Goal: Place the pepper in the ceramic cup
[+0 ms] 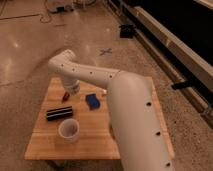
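The pepper (pixel 65 95) is a small slim red object lying on the wooden table (pixel 45 145), near its far left part. My gripper (pixel 71 90) hangs at the end of the white arm, hovering above and just right of the pepper, not touching it. The ceramic cup (pixel 68 129) is white and round, and stands upright at the front left of the table, well in front of the gripper. Nothing shows inside the cup.
A blue rectangular block (pixel 92 101) lies just right of the gripper. A dark flat bar (pixel 59 113) lies between the pepper and the cup. My thick white arm (pixel 135 120) covers much of the table's right half. Polished floor surrounds the table.
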Robot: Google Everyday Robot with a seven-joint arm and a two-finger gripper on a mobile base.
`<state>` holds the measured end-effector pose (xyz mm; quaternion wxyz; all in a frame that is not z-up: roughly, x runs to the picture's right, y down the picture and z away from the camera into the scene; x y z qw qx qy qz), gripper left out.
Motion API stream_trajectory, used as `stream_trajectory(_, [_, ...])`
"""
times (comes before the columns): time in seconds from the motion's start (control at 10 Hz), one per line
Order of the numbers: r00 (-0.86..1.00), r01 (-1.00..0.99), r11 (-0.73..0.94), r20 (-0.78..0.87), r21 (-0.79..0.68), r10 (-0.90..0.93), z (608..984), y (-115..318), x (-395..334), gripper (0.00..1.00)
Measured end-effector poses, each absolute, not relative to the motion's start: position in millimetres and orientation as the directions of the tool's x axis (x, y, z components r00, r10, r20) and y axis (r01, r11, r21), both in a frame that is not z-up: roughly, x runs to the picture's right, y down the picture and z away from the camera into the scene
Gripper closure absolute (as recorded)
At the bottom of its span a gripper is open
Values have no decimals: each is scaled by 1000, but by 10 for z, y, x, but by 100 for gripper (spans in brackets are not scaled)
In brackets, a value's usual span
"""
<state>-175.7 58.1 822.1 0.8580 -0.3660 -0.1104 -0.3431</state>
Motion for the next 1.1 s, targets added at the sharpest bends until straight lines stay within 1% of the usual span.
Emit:
stream_trajectory(0.2, [734, 673, 468, 442, -573, -516, 8388, 740, -1740, 69])
stream_trajectory(0.4, [737, 671, 471, 442, -573, -512, 8368, 814, -1672, 68])
stream_trajectory(0.6, [727, 682, 470, 450, -561, -518, 8293, 770, -1712, 50])
stream_trajectory(0.8, [696, 716, 489, 458, -498, -553, 8499, 697, -1813, 28])
stream_trajectory(0.9, [679, 734, 506, 463, -453, -570, 8629, 658, -1847, 21])
stream_trajectory(1.1, [646, 762, 544, 473, -352, -599, 8946, 502, -1909, 20])
